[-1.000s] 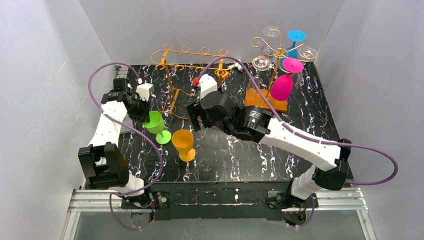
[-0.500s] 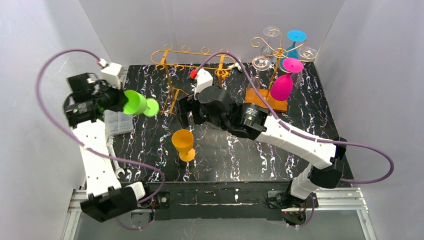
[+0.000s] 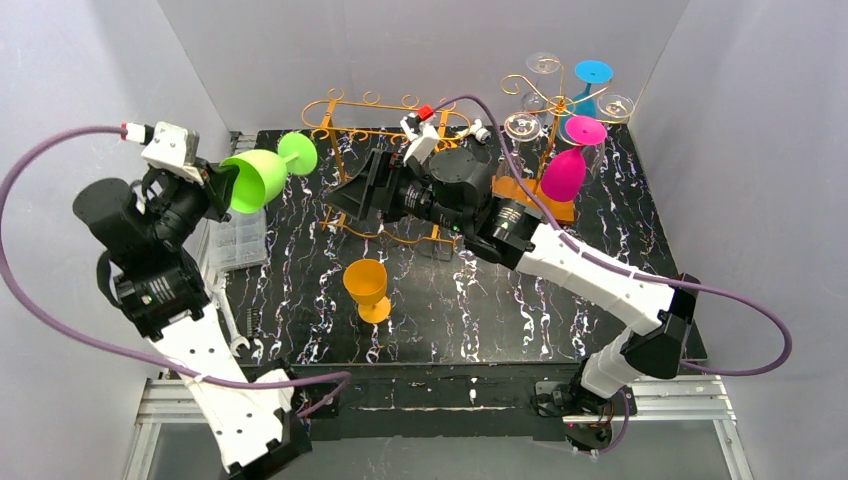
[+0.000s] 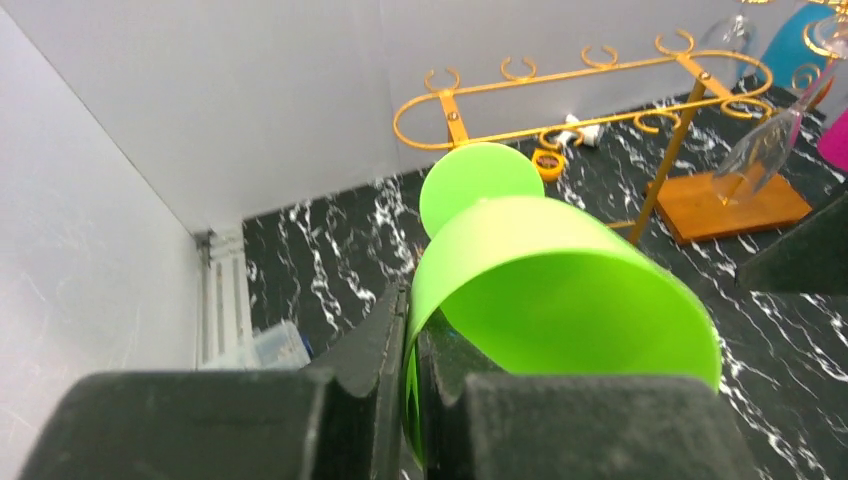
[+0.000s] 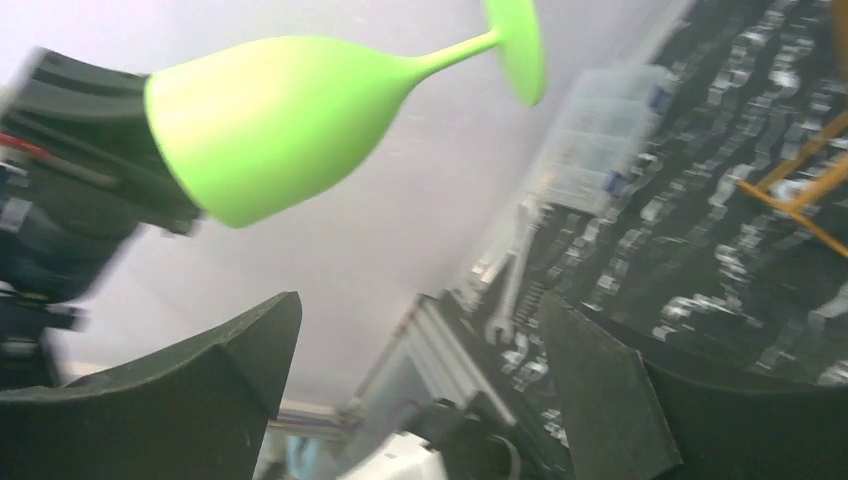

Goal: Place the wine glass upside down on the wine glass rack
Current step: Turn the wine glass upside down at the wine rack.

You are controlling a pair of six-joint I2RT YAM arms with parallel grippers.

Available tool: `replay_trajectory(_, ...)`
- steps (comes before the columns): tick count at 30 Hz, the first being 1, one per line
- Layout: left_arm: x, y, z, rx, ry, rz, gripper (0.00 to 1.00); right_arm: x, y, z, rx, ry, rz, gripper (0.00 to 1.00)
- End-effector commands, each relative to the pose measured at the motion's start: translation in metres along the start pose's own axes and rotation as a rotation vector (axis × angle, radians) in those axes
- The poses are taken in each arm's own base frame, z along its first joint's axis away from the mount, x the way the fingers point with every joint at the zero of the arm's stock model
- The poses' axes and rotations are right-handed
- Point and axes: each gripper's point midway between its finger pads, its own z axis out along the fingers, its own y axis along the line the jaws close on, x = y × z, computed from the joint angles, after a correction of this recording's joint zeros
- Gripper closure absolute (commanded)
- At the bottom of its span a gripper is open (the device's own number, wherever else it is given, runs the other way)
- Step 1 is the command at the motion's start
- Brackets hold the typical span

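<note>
nearest the arm bases, an orange glass [image 3: 366, 288] is standing upright on the black marbled bench [image 3: 480, 320], on its own and well apart from both claws. to its left, a clear plastic box [image 3: 238, 240] is lying at the bench's left edge.

farther in and lifted well above the bench, the left claw [image 3: 222, 183] is gripping the green wine glass [image 3: 255, 178], its fingers [image 4: 385, 335] pinching the rim of the bowl, one inside and one outside. the glass is lying nearly on its side in the air, the mouth facing the claw and the round foot pointing away toward the gold rack [image 4: 452, 118], close to the rack's left end but, as far as the top view shows, not touching it.

just to the right, the right claw [image 3: 362, 192] is hovering in front of the rack with its jaws spread wide and nothing between them, facing left toward the green glass; its own camera is showing that glass apart from its fingers.

behind them the gold rack is standing along the back of the bench with its rails bare. at the far right, a second stand on a wooden base [image 3: 555, 210] is carrying a pink glass [image 3: 562, 172], a blue glass [image 3: 592, 72] and clear glasses [image 3: 522, 126].
</note>
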Motion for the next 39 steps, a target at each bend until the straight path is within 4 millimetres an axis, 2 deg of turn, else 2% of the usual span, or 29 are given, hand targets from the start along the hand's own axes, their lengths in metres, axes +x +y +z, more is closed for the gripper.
replay_trajectory(1, -0.067, -0.016, -0.014, -0.007, -0.338, 0.188, 1.00, -0.046, 0.074, -0.027, -0.279, -0.153, 0.167, 0.02)
replay_trajectory(4, -0.093, -0.024, -0.022, 0.008, -0.476, 0.328, 1.00, -0.061, 0.085, -0.032, -0.332, -0.214, 0.260, 0.02)
replay_trajectory(8, -0.130, -0.019, -0.029, -0.032, -0.564, 0.416, 1.00, -0.073, 0.102, -0.031, -0.391, -0.250, 0.279, 0.02)
replay_trajectory(13, -0.149, -0.038, -0.039, 0.023, -0.660, 0.555, 1.00, -0.088, 0.115, -0.031, -0.508, -0.328, 0.327, 0.02)
replay_trajectory(17, -0.151, -0.050, -0.045, 0.034, -0.734, 0.649, 1.00, -0.098, 0.124, -0.032, -0.597, -0.381, 0.388, 0.02)
replay_trajectory(26, -0.148, -0.079, -0.053, 0.133, -0.768, 0.776, 1.00, -0.096, 0.151, -0.005, -0.723, -0.332, 0.438, 0.02)
replay_trajectory(30, -0.137, -0.084, -0.051, 0.160, -0.758, 0.812, 1.00, -0.091, 0.164, -0.005, -0.795, -0.310, 0.440, 0.02)
replay_trajectory(39, -0.120, -0.083, -0.044, 0.173, -0.737, 0.857, 1.00, -0.082, 0.171, -0.003, -0.873, -0.282, 0.461, 0.02)
